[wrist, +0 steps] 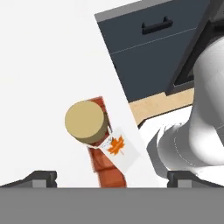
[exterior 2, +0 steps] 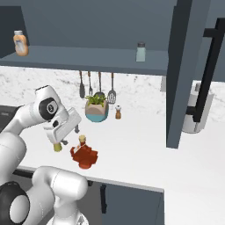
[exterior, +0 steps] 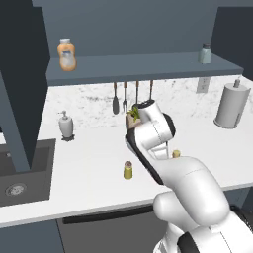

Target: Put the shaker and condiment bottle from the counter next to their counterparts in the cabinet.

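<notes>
We hold our hand (wrist: 109, 178) spread wide above the condiment bottle (wrist: 103, 142), gripping nothing. The bottle stands upright near the front edge of the white bench (exterior 2: 140, 145), its tan cap off to one side, not between the fingertips (wrist: 41, 177). The shaker (exterior: 128, 170) stands just beside it near the same front edge. Up on the cabinet (exterior: 148, 64) shelf, the orange bottle (exterior: 66, 54) and the grey-green shaker (exterior 2: 140, 52) stand well apart.

The arm (exterior: 190, 192) is built of glossy white, rounded shells joined by dark grey-black joint bands. A round dark cap with a pale centre sits on the side of 1 link (exterior 2: 47, 107). The claw (wrist: 111, 178) ends in 2 small dark, blocky fingertips (wrist: 41, 177). No cables or screws are visible.
</notes>
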You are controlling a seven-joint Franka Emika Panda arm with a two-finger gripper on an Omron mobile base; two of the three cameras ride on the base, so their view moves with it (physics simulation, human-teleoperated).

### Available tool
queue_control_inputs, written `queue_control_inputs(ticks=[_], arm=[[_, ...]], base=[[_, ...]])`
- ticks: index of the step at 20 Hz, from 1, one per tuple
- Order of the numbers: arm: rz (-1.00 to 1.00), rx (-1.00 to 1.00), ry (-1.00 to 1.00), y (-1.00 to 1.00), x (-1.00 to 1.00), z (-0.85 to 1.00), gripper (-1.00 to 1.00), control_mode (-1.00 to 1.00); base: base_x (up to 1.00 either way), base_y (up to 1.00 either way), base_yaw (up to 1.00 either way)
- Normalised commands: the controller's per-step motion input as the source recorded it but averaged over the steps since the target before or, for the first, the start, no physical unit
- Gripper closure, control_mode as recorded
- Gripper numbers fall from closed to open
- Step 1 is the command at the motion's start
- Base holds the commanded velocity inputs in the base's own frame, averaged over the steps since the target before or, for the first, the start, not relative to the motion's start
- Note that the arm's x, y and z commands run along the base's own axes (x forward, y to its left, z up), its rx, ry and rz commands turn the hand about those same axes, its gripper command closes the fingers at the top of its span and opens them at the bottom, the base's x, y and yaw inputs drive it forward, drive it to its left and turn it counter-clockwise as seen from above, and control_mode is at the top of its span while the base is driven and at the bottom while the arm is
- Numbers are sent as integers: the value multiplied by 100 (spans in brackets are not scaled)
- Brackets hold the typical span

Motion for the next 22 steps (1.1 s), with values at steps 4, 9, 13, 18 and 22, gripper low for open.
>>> queue_control_inputs(ticks=[4,9,13,18,22], arm=[[-4,-2,1,1,0,0,-100,-100],[0,-4,7,0,0,0,-100,-100],[2,-3,10,0,0,0,-100,-100],[1,0,7,0,0,0,-100,-100],[0,0,1,0,0,0,-100,-100]], base=[[0,0,0],[0,0,0],[0,0,0],[0,0,0],[0,0,0]])
